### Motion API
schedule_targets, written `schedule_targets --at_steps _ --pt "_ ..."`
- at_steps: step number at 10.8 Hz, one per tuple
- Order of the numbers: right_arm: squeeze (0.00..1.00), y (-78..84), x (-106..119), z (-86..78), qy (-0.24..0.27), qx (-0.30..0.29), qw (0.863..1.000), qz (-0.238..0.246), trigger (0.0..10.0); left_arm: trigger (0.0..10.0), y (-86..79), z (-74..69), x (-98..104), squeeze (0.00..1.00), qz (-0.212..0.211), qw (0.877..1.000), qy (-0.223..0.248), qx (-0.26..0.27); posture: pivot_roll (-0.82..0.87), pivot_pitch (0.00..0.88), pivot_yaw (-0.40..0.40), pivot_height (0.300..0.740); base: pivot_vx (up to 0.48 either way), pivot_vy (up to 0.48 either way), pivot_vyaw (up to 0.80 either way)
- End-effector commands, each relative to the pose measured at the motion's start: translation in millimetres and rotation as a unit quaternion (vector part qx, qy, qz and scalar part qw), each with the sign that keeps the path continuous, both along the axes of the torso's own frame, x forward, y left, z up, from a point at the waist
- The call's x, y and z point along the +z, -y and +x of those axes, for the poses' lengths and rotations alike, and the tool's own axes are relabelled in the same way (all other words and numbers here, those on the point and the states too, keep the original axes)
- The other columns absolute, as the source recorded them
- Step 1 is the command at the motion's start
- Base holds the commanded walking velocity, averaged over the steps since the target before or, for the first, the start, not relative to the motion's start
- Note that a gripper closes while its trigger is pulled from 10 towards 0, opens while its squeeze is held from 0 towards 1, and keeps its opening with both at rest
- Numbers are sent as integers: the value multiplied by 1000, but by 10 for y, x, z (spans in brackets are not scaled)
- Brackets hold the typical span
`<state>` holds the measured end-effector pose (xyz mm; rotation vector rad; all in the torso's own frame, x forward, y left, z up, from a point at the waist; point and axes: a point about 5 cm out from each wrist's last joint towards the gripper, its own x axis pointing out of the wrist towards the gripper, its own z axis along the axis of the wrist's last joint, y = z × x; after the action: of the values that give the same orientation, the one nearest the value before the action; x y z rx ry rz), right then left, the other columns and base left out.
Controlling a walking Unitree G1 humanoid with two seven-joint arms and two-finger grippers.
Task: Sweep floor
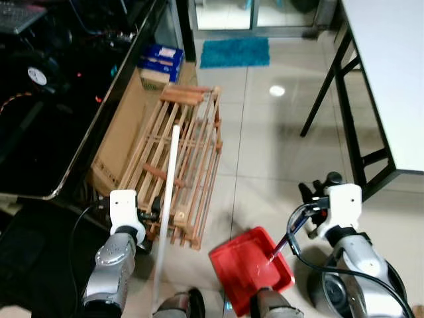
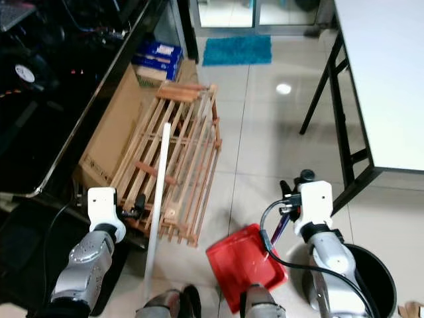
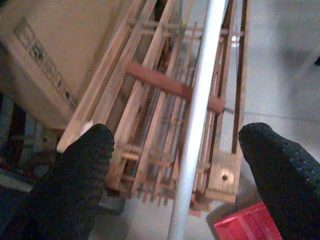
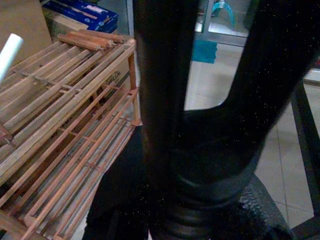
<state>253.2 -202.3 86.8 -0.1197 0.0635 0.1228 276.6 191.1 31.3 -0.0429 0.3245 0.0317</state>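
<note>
A white broom handle (image 1: 167, 199) leans upright against a wooden slatted rack (image 1: 189, 159). My left gripper (image 1: 154, 215) is beside the lower part of the pole. In the left wrist view the pole (image 3: 197, 125) runs between the two black fingers (image 3: 85, 170), which stand wide apart without touching it. A red dustpan (image 1: 252, 265) lies on the tiled floor in front of my feet. Its thin dark handle (image 1: 281, 244) rises to my right gripper (image 1: 306, 197), which is shut on it. The forked black handle (image 4: 160, 100) looms close in the right wrist view.
A cardboard box (image 1: 122, 132) and blue boxes (image 1: 161, 58) sit behind the rack, under a black desk (image 1: 40, 99) on the left. A white table (image 1: 384, 66) with black legs (image 1: 344, 112) stands on the right. A blue mat (image 1: 235, 52) lies far ahead; a black bin (image 2: 371, 278) is at lower right.
</note>
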Motion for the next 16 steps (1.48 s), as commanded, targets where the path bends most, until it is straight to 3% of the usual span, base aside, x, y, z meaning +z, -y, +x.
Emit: schedule_targets --at_steps 1,5,8,10,12,16 --pt "0 8 -13 -44 -11 0 1000 5 10000 10000 -78 10 -37 0 4 1000 -13 11 -186 265 119 740 0 0 0" --pt "0 53 80 -116 -8 -4 1000 4 10000 10000 -38 155 -62 0 2 1000 -24 6 -228 298 118 740 0 0 0" --pt "0 101 217 -179 -1 -14 1000 -1 10000 10000 115 216 -153 0 -9 999 -45 -20 -282 324 115 740 0 0 0" --pt "0 110 252 -199 -1 -17 1000 -2 10000 10000 143 307 -109 0 -5 999 -41 -29 -288 336 116 740 0 0 0" --pt "0 89 259 -244 -7 -15 1000 -1 10000 10000 117 373 -72 0 -1 999 -41 -28 -293 346 113 740 0 0 0" --pt "0 92 249 -317 -21 -14 1000 -1 10000 10000 1 323 -152 0 7 998 -63 -13 -293 375 106 740 0 0 0"
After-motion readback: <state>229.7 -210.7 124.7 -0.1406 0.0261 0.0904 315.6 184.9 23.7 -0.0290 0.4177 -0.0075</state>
